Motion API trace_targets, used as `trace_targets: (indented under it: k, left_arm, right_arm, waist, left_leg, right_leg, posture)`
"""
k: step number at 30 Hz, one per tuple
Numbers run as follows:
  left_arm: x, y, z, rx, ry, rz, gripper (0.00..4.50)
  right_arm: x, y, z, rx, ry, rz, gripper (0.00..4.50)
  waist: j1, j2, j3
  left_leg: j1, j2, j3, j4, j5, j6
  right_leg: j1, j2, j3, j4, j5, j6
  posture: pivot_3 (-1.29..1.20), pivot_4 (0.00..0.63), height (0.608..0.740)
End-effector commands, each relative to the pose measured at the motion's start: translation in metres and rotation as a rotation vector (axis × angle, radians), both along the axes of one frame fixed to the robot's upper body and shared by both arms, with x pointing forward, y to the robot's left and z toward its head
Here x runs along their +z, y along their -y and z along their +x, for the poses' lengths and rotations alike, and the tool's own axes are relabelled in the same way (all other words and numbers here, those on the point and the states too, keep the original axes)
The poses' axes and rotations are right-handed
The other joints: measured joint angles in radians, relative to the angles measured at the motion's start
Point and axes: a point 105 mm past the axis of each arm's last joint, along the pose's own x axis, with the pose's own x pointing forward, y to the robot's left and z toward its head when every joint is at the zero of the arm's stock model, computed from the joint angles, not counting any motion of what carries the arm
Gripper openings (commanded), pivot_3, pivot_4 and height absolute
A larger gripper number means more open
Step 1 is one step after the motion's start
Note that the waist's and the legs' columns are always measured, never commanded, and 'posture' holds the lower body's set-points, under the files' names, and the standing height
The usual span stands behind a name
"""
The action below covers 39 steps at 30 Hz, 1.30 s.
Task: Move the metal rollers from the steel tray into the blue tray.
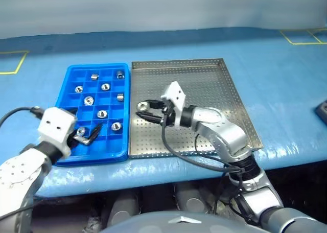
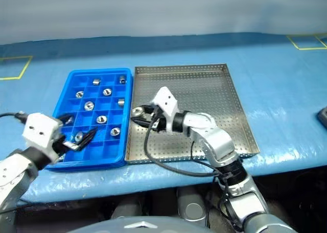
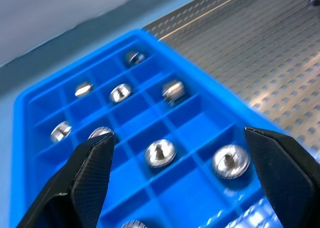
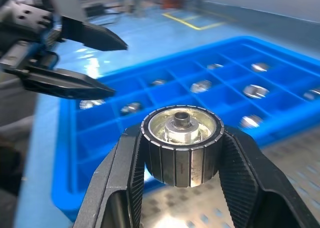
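While the left end effector (image 1: 84, 136) is held wide over the blue tray (image 1: 71, 77), a roller (image 4: 182, 144) is squeezed by the right end effector (image 1: 144, 111), its hole end pointed upward.

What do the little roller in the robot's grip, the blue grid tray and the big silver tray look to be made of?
The roller in the right hand looks like polished metal: bright, mirror-like glints and a ridged side. The blue tray appears to be moulded plastic, uniformly coloured with a soft gloss. The steel tray seems thin sheet metal, dull silver and punched with rows of holes.
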Motion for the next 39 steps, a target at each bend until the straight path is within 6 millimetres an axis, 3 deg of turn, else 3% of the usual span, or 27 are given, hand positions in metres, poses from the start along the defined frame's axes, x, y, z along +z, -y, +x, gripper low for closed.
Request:
trace_targets:
  k: [1,6,10,28,29,35,39]
  left_arm:
    - [0.012,-0.011,-0.024,0.092,0.039,0.045,4.50]
    - [-0.001,-0.015,-0.046,0.156,0.005,0.008,4.50]
    - [-0.009,-0.009,-0.051,0.168,0.002,-0.022,4.50]
    - [-0.007,0.003,-0.039,0.119,0.015,-0.026,4.50]
    - [-0.007,0.003,-0.038,0.116,0.015,-0.025,4.50]
    - [-0.006,0.005,-0.034,0.102,0.016,-0.026,4.50]
    - [-0.005,0.014,-0.026,0.064,0.030,-0.040,4.50]
  right_arm:
    - [0.003,-0.028,-0.019,0.169,0.027,0.005,1.74]
    - [-0.009,-0.050,-0.028,0.270,0.005,-0.028,1.74]
    - [-0.019,-0.061,-0.024,0.288,-0.004,-0.057,1.74]
    - [-0.038,-0.061,0.007,0.180,-0.012,-0.125,1.74]
    - [-0.038,-0.061,0.007,0.177,-0.012,-0.125,2.47]
    - [-0.031,-0.060,0.009,0.154,0.013,-0.090,4.35]
    - [-0.006,-0.053,0.020,0.059,0.044,0.012,4.47]
  waist:
    - [0.033,0.000,0.000]
    - [0.119,-0.002,-0.001]
    - [0.154,-0.002,0.000]
    - [0.166,-0.002,-0.001]
    - [0.167,-0.003,-0.001]
    - [0.166,-0.003,-0.001]
    - [0.165,-0.003,-0.001]
  left_leg:
    - [0.000,0.000,-0.001,0.000,0.000,-0.001]
    - [-0.001,-0.001,-0.009,0.000,-0.002,-0.002]
    - [-0.001,-0.001,-0.015,0.000,-0.002,-0.004]
    - [-0.001,0.001,-0.023,-0.006,0.001,-0.013]
    - [-0.001,0.001,-0.023,-0.007,0.001,-0.014]
    - [0.001,0.001,-0.023,-0.014,0.003,-0.017]
    - [0.001,0.001,-0.024,-0.016,0.004,-0.018]
  right_leg:
    - [0.000,0.000,-0.001,0.000,0.000,-0.001]
    - [0.001,-0.003,-0.011,-0.001,-0.006,-0.010]
    - [0.002,-0.004,-0.019,-0.002,-0.008,-0.012]
    - [0.003,0.001,-0.029,0.001,-0.013,-0.021]
    - [0.003,0.001,-0.029,0.001,-0.014,-0.021]
    - [0.001,0.001,-0.030,0.001,-0.014,-0.022]
    - [0.001,0.000,-0.033,0.001,-0.014,-0.022]
  posture:
    - [0.20,0.150,0.740]
    - [0.27,0.150,0.740]
    - [0.31,0.150,0.740]
    - [0.27,0.150,0.740]
    - [0.27,0.150,0.740]
    - [0.26,0.150,0.740]
    - [0.22,0.150,0.740]
